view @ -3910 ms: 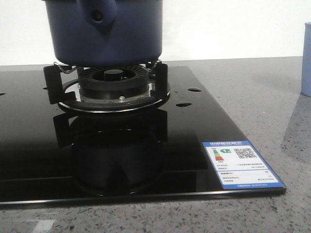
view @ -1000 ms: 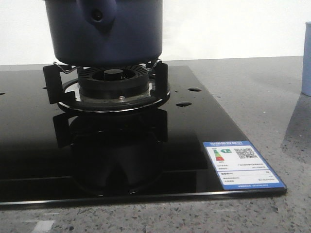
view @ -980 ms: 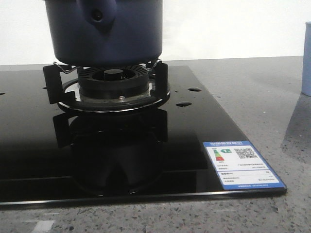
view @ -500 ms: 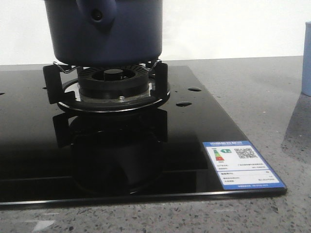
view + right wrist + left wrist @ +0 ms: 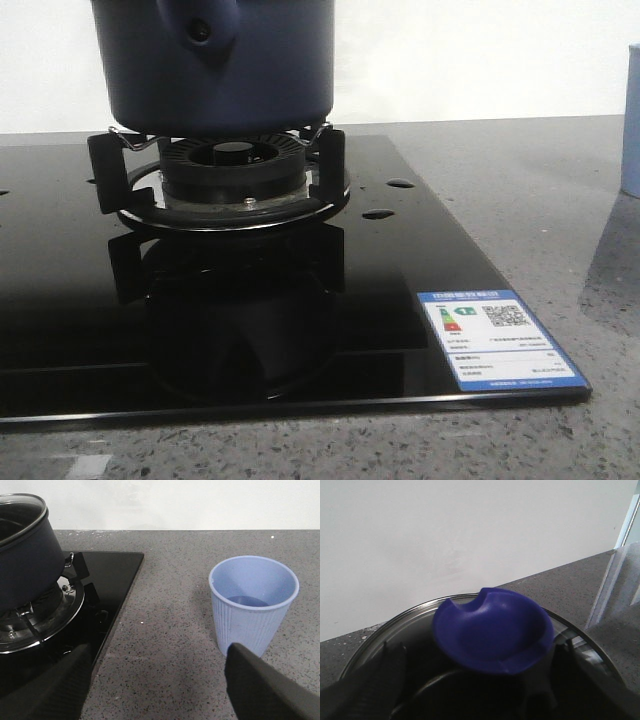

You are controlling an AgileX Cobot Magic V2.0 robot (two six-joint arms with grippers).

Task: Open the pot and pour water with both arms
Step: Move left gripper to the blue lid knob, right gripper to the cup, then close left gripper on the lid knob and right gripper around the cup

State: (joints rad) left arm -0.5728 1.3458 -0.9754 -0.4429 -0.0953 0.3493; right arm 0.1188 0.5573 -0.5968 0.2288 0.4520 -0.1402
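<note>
The dark navy pot [image 5: 215, 65] stands on the black burner support [image 5: 225, 180]; the front view cuts off its top. In the left wrist view its glass lid [image 5: 405, 625] with a metal rim carries a blue knob [image 5: 492, 630]. My left gripper [image 5: 465, 690] is low over the lid with a dark finger on each side of the knob. A gap shows on one side, so it reads as open. My right gripper [image 5: 160, 690] is open and empty above the counter, between the pot [image 5: 25, 565] and a pale blue cup [image 5: 252, 600] holding some water.
The black glass hob [image 5: 420, 250] has a blue-and-white energy label [image 5: 497, 338] at its front right corner. The grey speckled counter [image 5: 540, 200] surrounds it. The cup's edge shows at the far right of the front view [image 5: 631, 120]. A white wall stands behind.
The pot and its burner support have shifted very slightly in the front view over the last half second. Nothing else has moved.
</note>
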